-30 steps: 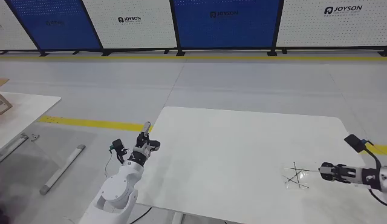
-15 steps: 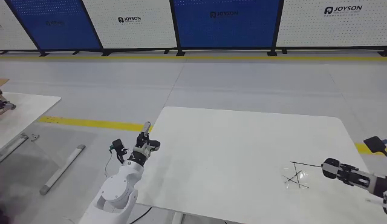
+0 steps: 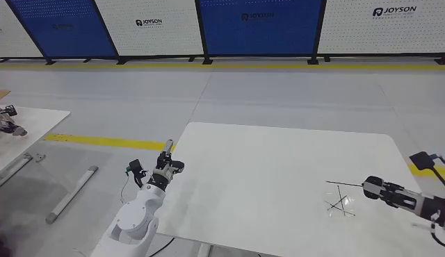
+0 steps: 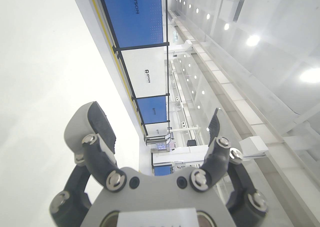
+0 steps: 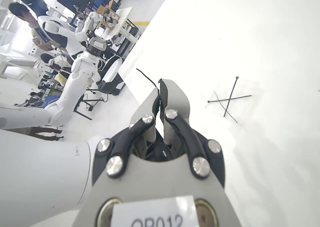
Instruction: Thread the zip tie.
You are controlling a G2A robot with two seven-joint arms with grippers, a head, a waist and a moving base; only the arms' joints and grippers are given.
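Note:
My right gripper [image 3: 366, 185] [image 5: 159, 86] hovers near the table's right edge, shut on a thin black zip tie [image 3: 343, 183] [image 5: 145, 75]. The tie sticks out level from the fingertips toward the middle of the table. Below and beside it, a few more black zip ties [image 3: 341, 205] [image 5: 229, 101] lie crossed on the white table [image 3: 278, 167]. My left gripper [image 3: 167, 153] [image 4: 160, 125] is at the table's left edge, pointing about level, open with nothing between its fingers.
The white table's rounded far corner [image 5: 172, 0] and its near edge lie close to the right arm. Another white robot [image 5: 82, 63] stands at a separate table beyond the left side. Blue and white partition panels [image 3: 257, 14] line the back.
The right gripper has lifted one zip tie off the crossed pile and raised it, shifting slightly toward the table's middle. The left arm has not moved.

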